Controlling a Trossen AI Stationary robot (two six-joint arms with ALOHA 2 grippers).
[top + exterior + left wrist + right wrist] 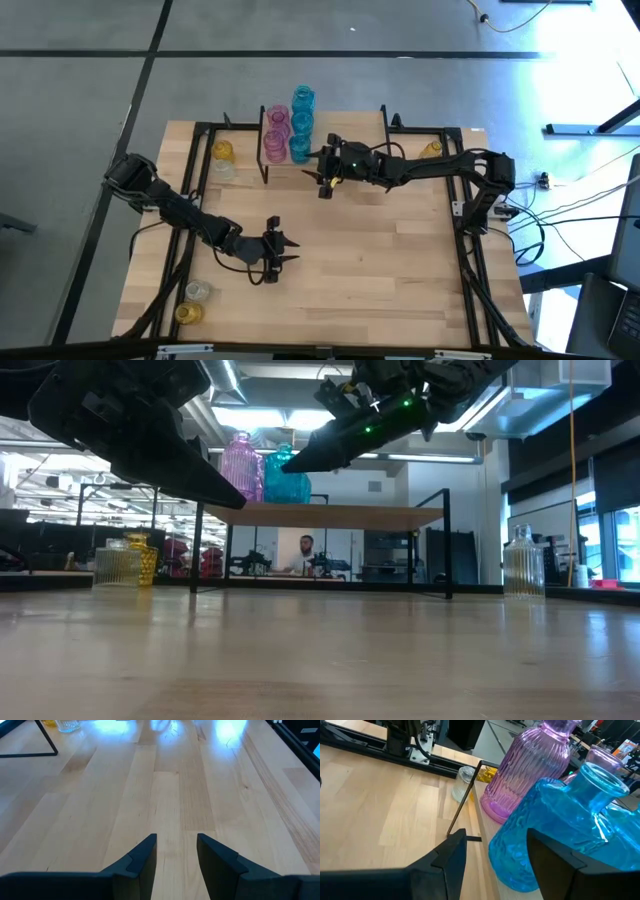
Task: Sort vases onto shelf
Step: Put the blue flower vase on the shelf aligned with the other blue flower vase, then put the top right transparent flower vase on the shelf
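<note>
Right wrist view shows your right gripper [492,852], fingers apart and empty, just beside the blue vase [555,835]; any sideways drift could topple it into the pink vase [530,767], while the left gripper [175,851] waits parted over bare table.

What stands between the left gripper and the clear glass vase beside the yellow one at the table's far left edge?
Nothing visible does. Bare wooden tabletop lies between the open left gripper and the clear ribbed glass vase next to the amber-yellow vase. Only the shelf's thin black metal leg stands beside that path.

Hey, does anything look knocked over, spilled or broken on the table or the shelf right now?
Nothing stands out. The pink vases and blue vases stand upright in rows on the shelf, and the yellow and clear vases at the table's corners look upright too. No spill or breakage shows.
</note>
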